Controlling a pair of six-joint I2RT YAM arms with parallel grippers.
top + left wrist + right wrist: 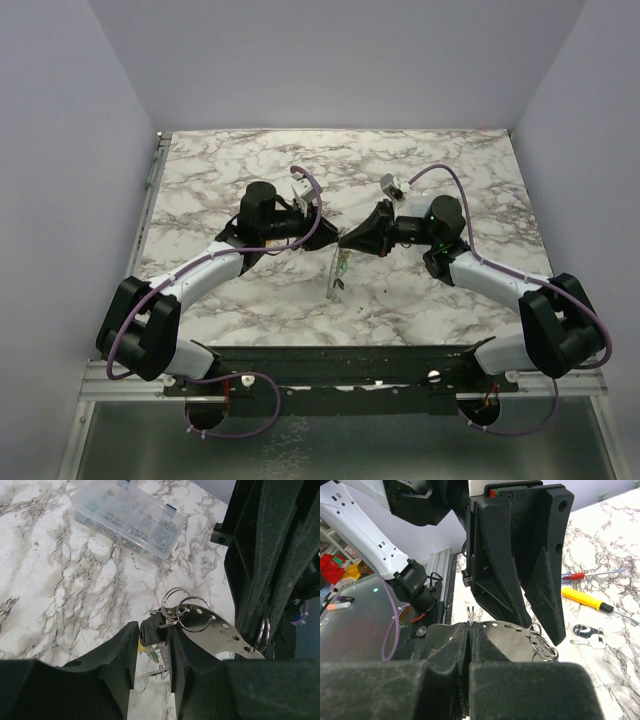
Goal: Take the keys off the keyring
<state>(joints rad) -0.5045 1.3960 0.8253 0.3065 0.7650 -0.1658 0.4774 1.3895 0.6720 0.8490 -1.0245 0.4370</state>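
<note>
The small black-headed key (150,631) hangs on wire split rings (194,614) at one end of a curved perforated steel plate (222,636), with green and yellow bits dangling below it. The left gripper (152,639) is closing on that key's head. The right gripper (469,632) is pressed together on the plate's other end. The key is likely being worked off, and next it must be slid round the ring's coil.
</note>
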